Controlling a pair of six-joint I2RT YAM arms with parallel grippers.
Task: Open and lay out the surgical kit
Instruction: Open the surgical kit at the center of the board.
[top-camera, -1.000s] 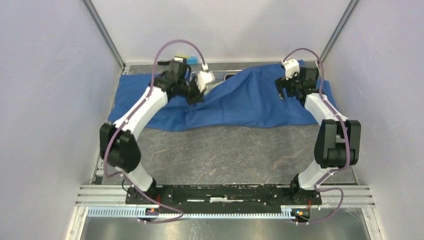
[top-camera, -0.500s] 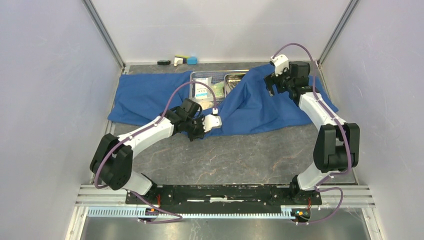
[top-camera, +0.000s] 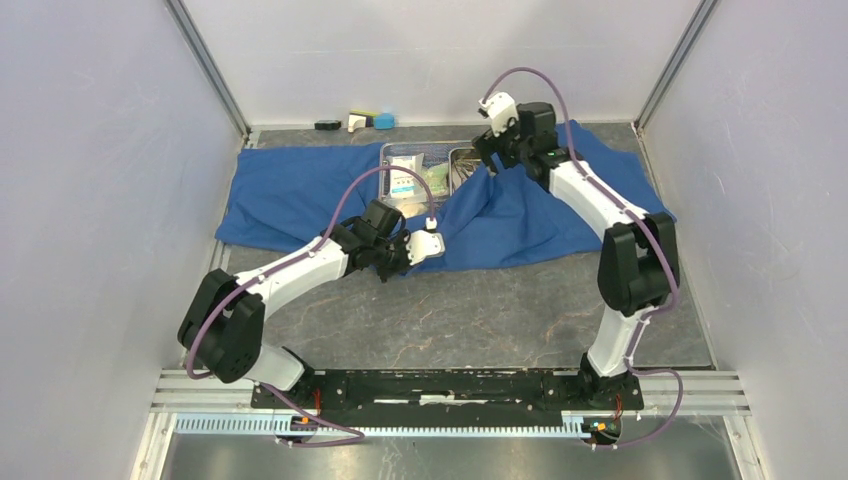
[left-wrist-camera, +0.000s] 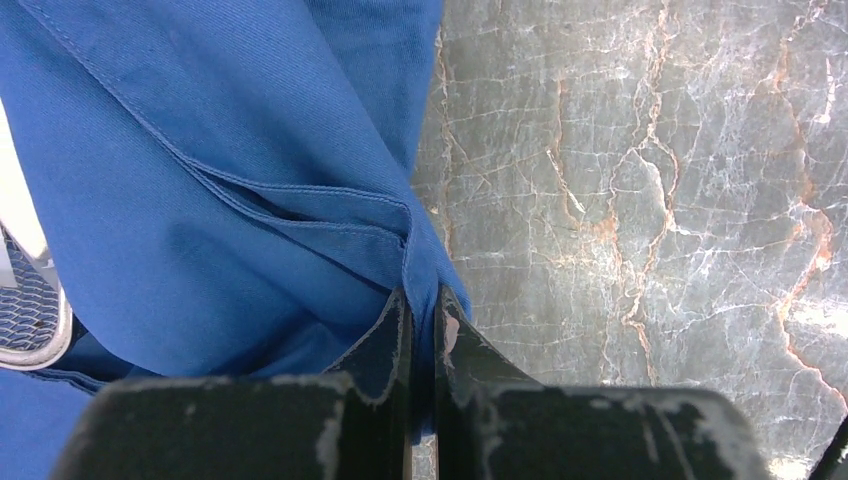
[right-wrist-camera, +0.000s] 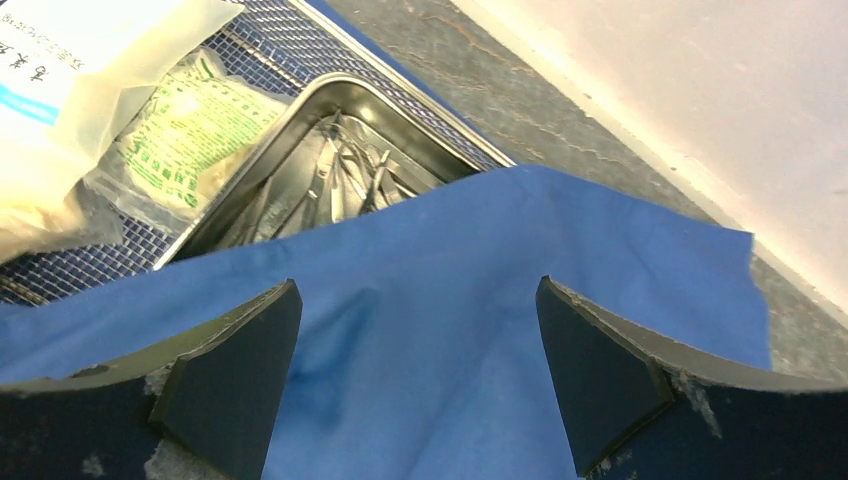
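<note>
The blue cloth wrap (top-camera: 290, 190) lies spread across the far half of the table, folded back off the wire-mesh basket (top-camera: 392, 152). In the basket are white and green packets (top-camera: 405, 178) and the steel pan (top-camera: 463, 160). My left gripper (top-camera: 397, 264) is shut on a bunched edge of the cloth (left-wrist-camera: 250, 180) at its front border, with fabric pinched between the fingertips (left-wrist-camera: 395, 315). My right gripper (top-camera: 488, 158) hangs open over a cloth fold (right-wrist-camera: 450, 330) that still drapes the pan (right-wrist-camera: 300, 110). Slim steel instruments (right-wrist-camera: 350, 175) show inside the pan, beside a green packet (right-wrist-camera: 190, 130).
Small black, white and blue blocks (top-camera: 358, 121) sit by the back wall. Grey marble tabletop (top-camera: 450, 310) stretches between the cloth and the arm bases. Enclosure walls stand close on both sides, and the cloth's right end (top-camera: 640, 190) reaches nearly to the right wall.
My left gripper has pulled the cloth flap from the back toward the front, uncovering the basket and pan. The right arm swung left and farther back, over the pan, jaws staying open.
</note>
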